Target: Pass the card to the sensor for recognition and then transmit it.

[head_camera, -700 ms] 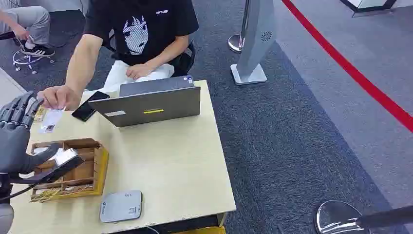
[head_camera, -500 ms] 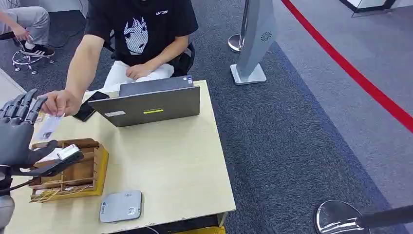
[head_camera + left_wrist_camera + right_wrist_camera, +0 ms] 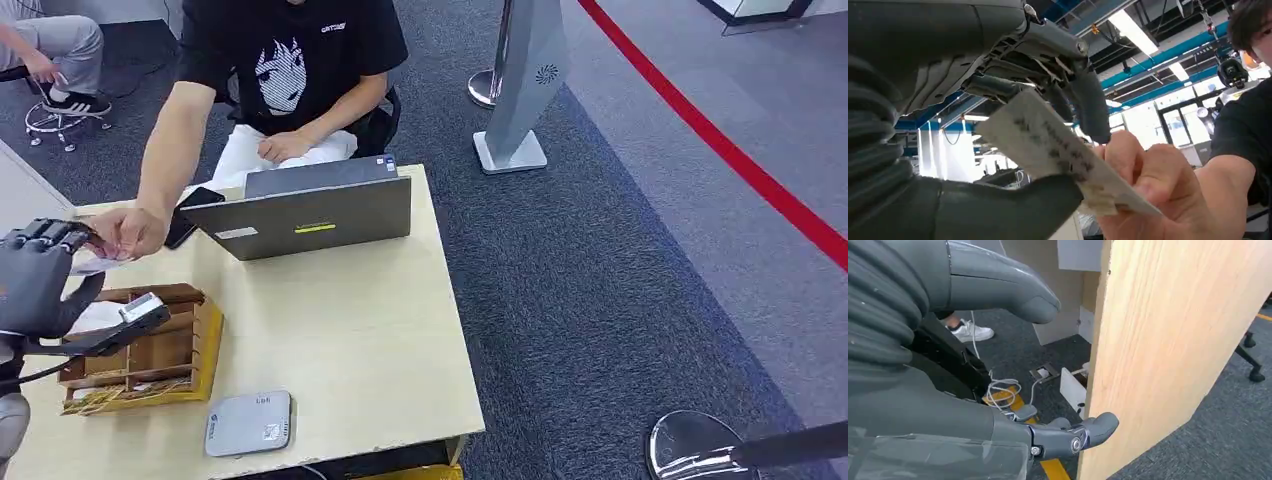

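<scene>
We see the card (image 3: 1058,150) right at the handover: in the left wrist view it lies between the thick thumb and the dark fingers (image 3: 1090,107) of the left hand (image 3: 998,165), while the person's hand (image 3: 1143,185) holds its far end. From the head view the same card (image 3: 95,264) is a pale sliver between the left hand (image 3: 35,280) and the person's hand (image 3: 128,230), above the worktop's (image 3: 350,340) far left corner; the robot's fingers curl over it, and we cannot tell whether the pinch is firm.

The right wrist view gives us the right hand (image 3: 1013,390) hanging beside the worktop's wooden side panel (image 3: 1168,340), fingers loosely apart and holding nothing.

Around the exchange we have a wooden card box (image 3: 150,355) just below the left hand, and the grey sensor (image 3: 249,423) near the worktop's front edge. An open laptop (image 3: 310,210) stands at the far edge with a black phone (image 3: 185,218) beside it, just behind the person's hand.

The middle and right of the worktop lie bare; beyond the right edge there is carpet with a red line (image 3: 720,150) across it.
</scene>
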